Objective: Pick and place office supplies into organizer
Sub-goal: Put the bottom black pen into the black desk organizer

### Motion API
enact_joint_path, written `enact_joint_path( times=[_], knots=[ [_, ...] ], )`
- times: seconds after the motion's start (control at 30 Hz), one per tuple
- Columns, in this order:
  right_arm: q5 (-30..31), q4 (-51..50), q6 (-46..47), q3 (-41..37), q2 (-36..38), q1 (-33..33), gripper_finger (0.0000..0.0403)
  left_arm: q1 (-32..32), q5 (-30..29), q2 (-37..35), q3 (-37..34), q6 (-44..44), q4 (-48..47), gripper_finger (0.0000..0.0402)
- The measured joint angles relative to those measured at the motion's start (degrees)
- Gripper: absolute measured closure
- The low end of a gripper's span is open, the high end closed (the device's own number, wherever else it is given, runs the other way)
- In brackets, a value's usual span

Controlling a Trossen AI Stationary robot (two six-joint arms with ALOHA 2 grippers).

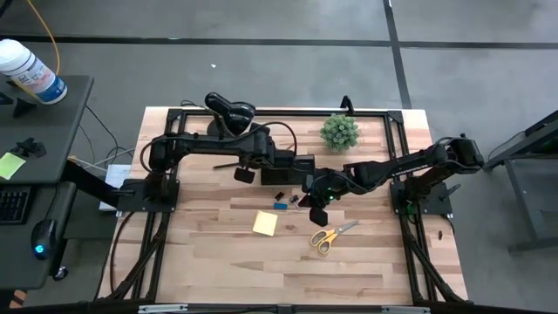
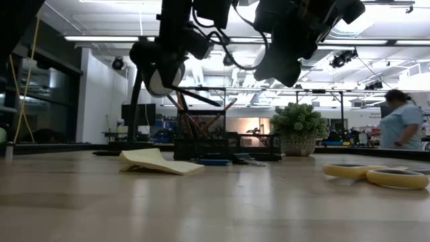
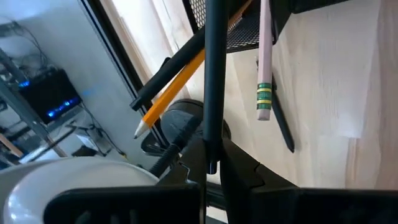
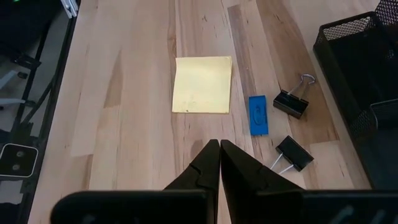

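- Pale wood table (image 1: pixel 218 262), seen whole only from above: yellow sticky-note pad (image 1: pixel 265 223), tiny blue block (image 1: pixel 280 207) and yellow-handled scissors (image 1: pixel 330 235) lying loose in front of the black mesh organizer (image 1: pixel 292 166).
- Shown clearly only in the right wrist view: two black binder clips (image 4: pixel 290 102) beside the blue block (image 4: pixel 259 115), close to the organizer's mesh wall (image 4: pixel 357 68) — sticky pad (image 4: pixel 203 93) on the block's other side.
- Shown only in the left wrist view: a dark pen (image 3: pixel 214 81) pinched between the left gripper (image 3: pixel 210 163) fingers, an orange pencil (image 3: pixel 177 87) and a pink-ended pencil (image 3: pixel 264 62) leaning out of the mesh cup.
- Left gripper (image 1: pixel 245 174) hanging by the organizer's left end, arm reaching in from the table's left rear.
- Right gripper (image 1: pixel 316 209) stretched in from the right, raised above the boards near the clips, fingers pressed together on nothing.
- Nearby — small green potted plant (image 1: pixel 339 132) behind the organizer; a person (image 2: pixel 401 121) in the room beyond, seen in the low view.
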State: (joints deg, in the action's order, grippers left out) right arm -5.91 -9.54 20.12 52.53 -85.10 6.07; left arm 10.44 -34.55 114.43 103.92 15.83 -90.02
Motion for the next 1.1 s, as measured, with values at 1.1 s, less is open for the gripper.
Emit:
enact_joint_path(
  times=[1.1],
  knots=[
    [-0.4, -0.6, 0.5, -0.1, 0.0, 0.0, 0.0392, 0.1, -2.2, 3.6, 0.1, 0.9, 0.0, 0.0386]
  ],
)
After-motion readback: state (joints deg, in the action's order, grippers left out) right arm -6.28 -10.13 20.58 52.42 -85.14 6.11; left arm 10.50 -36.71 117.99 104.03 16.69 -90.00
